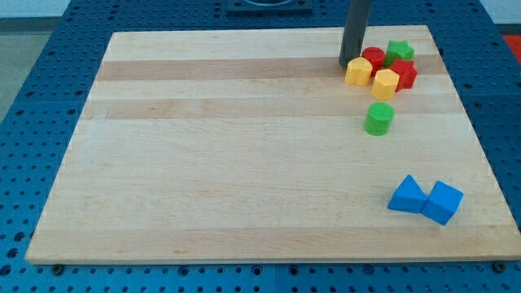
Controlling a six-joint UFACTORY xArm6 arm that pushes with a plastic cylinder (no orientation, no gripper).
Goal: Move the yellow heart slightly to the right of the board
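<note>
The yellow heart (358, 72) lies near the view's top right on the wooden board (244, 163). My tip (347, 65) stands right at the heart's upper left edge, touching or nearly touching it. A yellow hexagonal block (385, 83) sits just right of the heart. A red round block (374, 58) and a red block (404, 75) lie behind them. A green star (399, 51) is at the top of the cluster.
A green cylinder (378, 119) stands below the cluster. Two blue blocks, a triangular one (407, 196) and a cube-like one (444, 202), lie touching at the view's lower right. The board's right edge runs close to the cluster.
</note>
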